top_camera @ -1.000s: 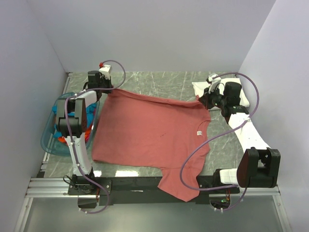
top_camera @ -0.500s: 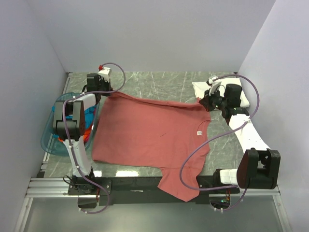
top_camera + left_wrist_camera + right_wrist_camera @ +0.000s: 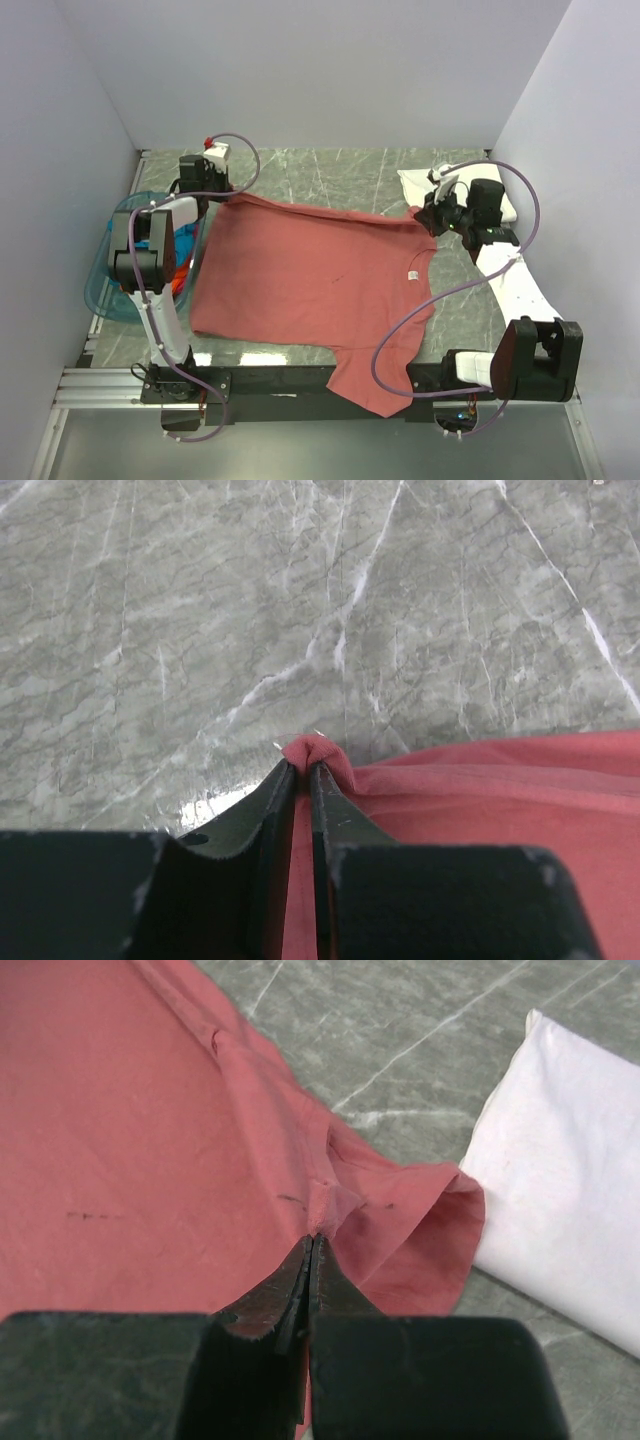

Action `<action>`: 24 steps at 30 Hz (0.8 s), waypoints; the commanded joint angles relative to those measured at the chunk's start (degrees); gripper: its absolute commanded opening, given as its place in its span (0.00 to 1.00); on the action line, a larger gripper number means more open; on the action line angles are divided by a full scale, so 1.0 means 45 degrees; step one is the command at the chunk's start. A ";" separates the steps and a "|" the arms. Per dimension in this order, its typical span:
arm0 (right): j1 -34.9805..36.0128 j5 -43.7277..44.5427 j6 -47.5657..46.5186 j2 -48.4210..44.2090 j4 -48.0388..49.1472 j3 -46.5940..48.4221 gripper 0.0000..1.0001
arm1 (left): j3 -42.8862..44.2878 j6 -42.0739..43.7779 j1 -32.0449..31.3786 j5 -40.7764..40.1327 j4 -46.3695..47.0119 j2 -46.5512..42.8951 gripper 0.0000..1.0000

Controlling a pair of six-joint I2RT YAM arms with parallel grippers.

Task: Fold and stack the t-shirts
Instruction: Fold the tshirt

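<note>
A dusty-red t-shirt (image 3: 310,280) lies spread flat across the marble table, one sleeve hanging over the near edge. My left gripper (image 3: 224,192) is shut on its far-left corner; in the left wrist view the cloth (image 3: 480,790) bunches up between the gripper (image 3: 303,765) tips. My right gripper (image 3: 426,212) is shut on the far-right corner, where a pinch of red cloth (image 3: 130,1120) rises from the gripper (image 3: 312,1240). A folded white t-shirt (image 3: 570,1190) lies just right of that corner. Teal-blue (image 3: 187,235) and orange (image 3: 178,280) cloth shows in the basket.
A translucent blue plastic basket (image 3: 98,292) stands at the left edge, behind my left arm. The folded white t-shirt (image 3: 412,181) sits at the far right, partly under my right arm. Grey walls close in the back and both sides.
Both arms have shifted slightly outward with the shirt's far corners still held. The far edge of the red t-shirt is drawn a little straighter.
</note>
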 commanded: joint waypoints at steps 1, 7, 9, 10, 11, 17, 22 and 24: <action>-0.0192 -0.0285 -0.0452 -0.0490 -0.0103 -0.0190 0.00 | -0.0175 0.0341 -0.0037 -0.0172 0.0354 -0.0922 0.17; -0.0270 -0.0187 -0.0629 -0.0470 -0.0259 -0.0327 0.00 | -0.0643 0.0263 -0.0037 -0.0387 0.0627 -0.1292 0.17; -0.0290 -0.0148 -0.0687 -0.0490 -0.0260 -0.0405 0.00 | -0.0742 0.0302 -0.0037 -0.0367 0.0706 -0.1371 0.17; -0.0290 -0.0167 -0.0687 -0.0490 -0.0260 -0.0444 0.00 | -0.0839 0.0321 -0.0037 -0.0329 0.0687 -0.1449 0.17; -0.0309 -0.0187 -0.0687 -0.0490 -0.0240 -0.0483 0.00 | -0.0879 0.0380 -0.0037 -0.0328 0.0706 -0.1469 0.18; -0.0309 -0.0499 -0.0921 -0.0782 -0.0357 -0.0737 0.00 | -0.1133 0.0400 -0.0037 -0.0348 0.0745 -0.1586 0.18; -0.0329 -0.0753 -0.1312 -0.1250 -0.0494 -0.1128 0.00 | -0.1172 0.0380 -0.0037 -0.0406 0.0765 -0.1625 0.19; -0.0329 -0.0812 -0.1488 -0.1407 -0.0591 -0.1226 0.00 | -0.1211 0.0341 -0.0037 -0.0445 0.0803 -0.1645 0.19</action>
